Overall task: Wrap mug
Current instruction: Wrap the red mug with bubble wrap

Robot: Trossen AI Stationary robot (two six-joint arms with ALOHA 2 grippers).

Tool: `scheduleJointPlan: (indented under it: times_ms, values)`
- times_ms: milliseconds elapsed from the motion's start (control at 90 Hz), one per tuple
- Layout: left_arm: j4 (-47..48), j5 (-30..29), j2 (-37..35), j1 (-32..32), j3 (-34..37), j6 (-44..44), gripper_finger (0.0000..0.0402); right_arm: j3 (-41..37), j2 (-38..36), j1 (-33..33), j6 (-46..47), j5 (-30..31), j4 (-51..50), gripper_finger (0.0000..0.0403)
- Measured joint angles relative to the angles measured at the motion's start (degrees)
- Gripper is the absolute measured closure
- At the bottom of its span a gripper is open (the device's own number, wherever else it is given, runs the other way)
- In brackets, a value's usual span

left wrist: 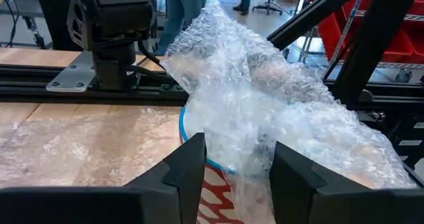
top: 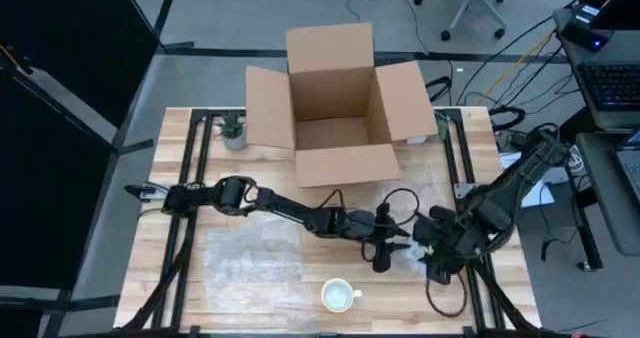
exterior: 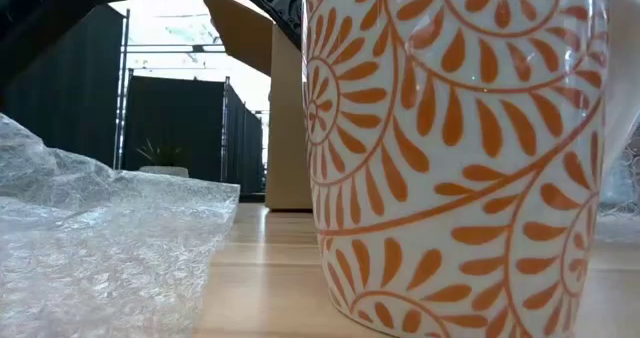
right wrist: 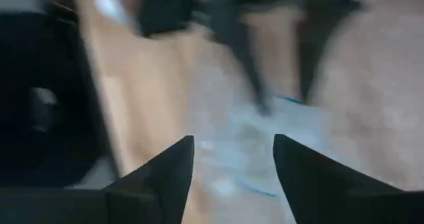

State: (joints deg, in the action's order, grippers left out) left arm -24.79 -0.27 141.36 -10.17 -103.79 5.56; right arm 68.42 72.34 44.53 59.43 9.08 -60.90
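While the left tool [top: 385,246] hangs with its fingers [left wrist: 189,164] parted around a crumpled wad of clear bubble wrap [left wrist: 265,111], which covers a blue-rimmed mug with a red pattern [left wrist: 212,184], the step in hand looks like folding wrap over that mug; to do it well, I judge, the fingers should pinch only the film, draw it snug across the rim, and avoid tipping the mug; the right tool [top: 440,263] sits just beside that wad, fingers spread and gripping nothing, and could pin the loose edge.

By count: two mugs, the covered one and a white mug with orange swirls [top: 338,296] standing bare on the wooden desk [top: 170,148], near the wad; three pieces of bubble wrap, the wad and two flat sheets [top: 250,258], one on each side of the desk; one open cardboard box [top: 335,103]; one small potted plant [top: 233,130] beside that box.
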Motion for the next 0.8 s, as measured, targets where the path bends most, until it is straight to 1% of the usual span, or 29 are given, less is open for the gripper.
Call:
scheduleJointPlan:
  times_ms: [67, 211, 300, 422, 522, 633, 733, 800]
  values:
    - [-0.01, 0.0, 0.0, 0.0, 0.0, 0.01, 0.0275, -1.33, 0.95, 1.65, 1.28, 0.97, 3.19, 0.0201]
    - [-0.01, 0.0, 0.0, 0.0, 0.0, 0.02, 0.0275, -4.81, 3.96, 4.38, 5.13, 1.27, 5.15, 0.0185]
    - [-0.01, 0.0, 0.0, 0.0, 0.0, 0.02, 0.0275, -7.05, 5.59, 5.22, 5.78, 1.29, 5.94, 0.0178]
    - [-0.03, -0.02, 0.0, 0.0, 0.0, 0.04, 0.0275, -10.35, 7.08, 4.81, 5.89, 1.5, 5.96, 0.0176]
    - [-0.03, -0.02, 0.0, 0.0, 0.0, 0.04, 0.0275, -13.96, 7.79, 3.86, 5.98, 2.79, 6.84, 0.0176]
    - [-0.17, -0.08, 0.01, 0.02, -0.01, 0.12, 0.0275, -18.91, 8.28, 2.54, 5.05, 4.67, 13.13, 0.0176]
    - [-0.32, -0.1, 0.02, 0.02, -0.02, 0.15, 0.0275, -23.18, 7.92, 1.29, 3.71, 4.76, 19.75, 0.0176]
    - [-0.4, -0.11, 0.02, 0.02, -0.04, 0.15, 0.0275, -23.87, 7.8, 0.6, 3.23, 4.34, 20.11, 0.0176]
